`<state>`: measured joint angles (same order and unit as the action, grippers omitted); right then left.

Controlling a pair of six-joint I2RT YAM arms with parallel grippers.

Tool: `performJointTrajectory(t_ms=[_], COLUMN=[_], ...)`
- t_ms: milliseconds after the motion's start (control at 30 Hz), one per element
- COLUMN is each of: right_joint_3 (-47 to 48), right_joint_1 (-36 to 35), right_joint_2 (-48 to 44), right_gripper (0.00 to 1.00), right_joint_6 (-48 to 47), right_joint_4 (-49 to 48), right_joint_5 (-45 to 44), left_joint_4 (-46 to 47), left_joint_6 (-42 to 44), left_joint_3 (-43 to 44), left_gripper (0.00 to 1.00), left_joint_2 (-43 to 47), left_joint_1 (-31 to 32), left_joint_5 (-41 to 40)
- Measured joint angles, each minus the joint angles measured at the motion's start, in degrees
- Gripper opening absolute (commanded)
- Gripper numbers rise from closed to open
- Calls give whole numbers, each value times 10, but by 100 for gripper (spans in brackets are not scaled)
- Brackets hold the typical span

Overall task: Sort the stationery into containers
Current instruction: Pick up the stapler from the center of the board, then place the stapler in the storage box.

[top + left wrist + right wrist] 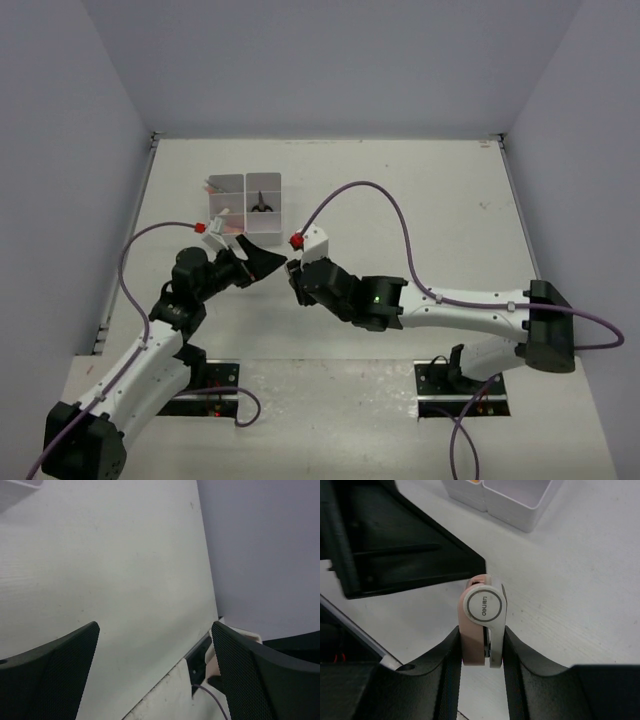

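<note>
R tool (481, 631) clamped on pink and white stapler (483, 608), above desk (420, 190), just near-side of tray (245, 178). L tool (155, 626) jaws wide apart, also near-side of tray, facing R tool. Scissors (262, 204) in tray's right column.

Bright, even light falls from above on the pale surface (400, 180). Near the white tray (246, 195), shadows are soft and faint. Up close, the dark jaws look a little blurry.
</note>
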<state>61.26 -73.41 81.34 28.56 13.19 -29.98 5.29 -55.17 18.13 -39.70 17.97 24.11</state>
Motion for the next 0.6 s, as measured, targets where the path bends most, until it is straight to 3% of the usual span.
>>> performJointTrajectory(t_ms=[267,400,600], right_joint_3=[-35,-35,-35], right_joint_1=[-21,-21,-21], right_joint_2=[-58,-56,-50], right_gripper=[0,0,0], right_joint_6=[-81,-87,-83], right_joint_4=[-80,-85,-84], right_joint_5=[-23,-31,-31], left_joint_4=[91,81,29], left_joint_6=[-58,-53,-30], left_joint_3=[-4,-2,15], left_gripper=[88,100,100], left_joint_2=[-41,-24,21], left_joint_1=[62,63,67], left_joint_5=[22,-3,-62])
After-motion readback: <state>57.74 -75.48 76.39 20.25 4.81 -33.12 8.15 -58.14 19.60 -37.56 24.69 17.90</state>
